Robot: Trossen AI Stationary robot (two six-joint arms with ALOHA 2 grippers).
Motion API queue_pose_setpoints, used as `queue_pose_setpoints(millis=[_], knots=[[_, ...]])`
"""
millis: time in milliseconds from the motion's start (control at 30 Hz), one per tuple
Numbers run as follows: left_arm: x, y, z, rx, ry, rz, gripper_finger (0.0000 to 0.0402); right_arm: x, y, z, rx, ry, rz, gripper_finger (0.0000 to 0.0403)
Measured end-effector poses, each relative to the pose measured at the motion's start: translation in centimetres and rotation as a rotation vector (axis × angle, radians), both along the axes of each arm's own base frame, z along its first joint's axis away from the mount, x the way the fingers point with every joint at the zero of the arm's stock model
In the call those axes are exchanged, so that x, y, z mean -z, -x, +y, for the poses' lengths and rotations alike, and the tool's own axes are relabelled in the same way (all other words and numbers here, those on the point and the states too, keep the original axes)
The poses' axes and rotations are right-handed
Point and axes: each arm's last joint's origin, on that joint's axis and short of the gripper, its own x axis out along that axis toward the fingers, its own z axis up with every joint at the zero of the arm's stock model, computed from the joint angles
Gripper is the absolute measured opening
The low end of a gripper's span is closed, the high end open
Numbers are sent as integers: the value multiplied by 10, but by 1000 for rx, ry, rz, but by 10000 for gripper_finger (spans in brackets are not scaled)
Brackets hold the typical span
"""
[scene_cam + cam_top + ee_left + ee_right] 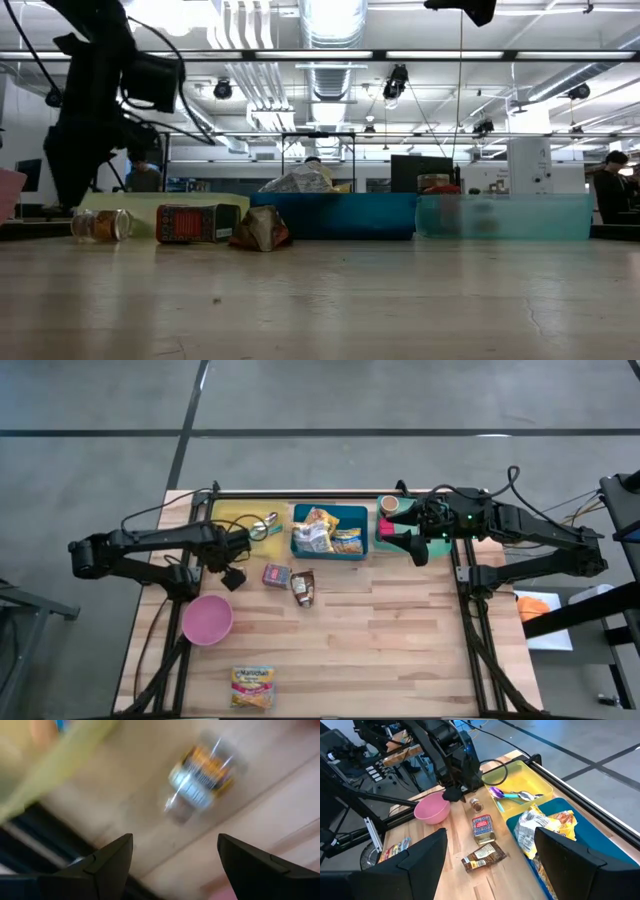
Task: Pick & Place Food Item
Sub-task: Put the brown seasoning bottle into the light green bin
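A small clear jar (200, 775) with an orange label lies on its side on the wood, beside the yellow tray (530, 777); it also shows in the right wrist view (476, 805) and the low view (100, 224). My left gripper (175, 865) hangs open just above the table, pointing down, with the jar a little beyond its fingertips and nothing between them. It stands close beside the jar (454, 795). My right gripper (410, 545) is open and raised over the teal tray (385, 538) at the far right, empty.
A red tin (276, 574) and a brown packet (303, 587) lie mid-table. The pink bowl (207, 620) and a noodle packet (253, 687) sit nearer the front. The blue bin (355, 512) holds snack bags; spoons lie in the yellow tray. Bare wood fills the front of the right half.
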Motion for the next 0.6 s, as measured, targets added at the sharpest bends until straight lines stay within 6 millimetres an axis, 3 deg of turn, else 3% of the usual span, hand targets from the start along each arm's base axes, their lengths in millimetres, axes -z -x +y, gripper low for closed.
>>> queue_pose_setpoints(millis=[167,600], knots=[[-8,-6,3,29,-56,-51,298,0,0,0,0,0,-1,294],[3,-13,2,69,-53,-92,298,0,-1,4,-38,-17,-6,294]])
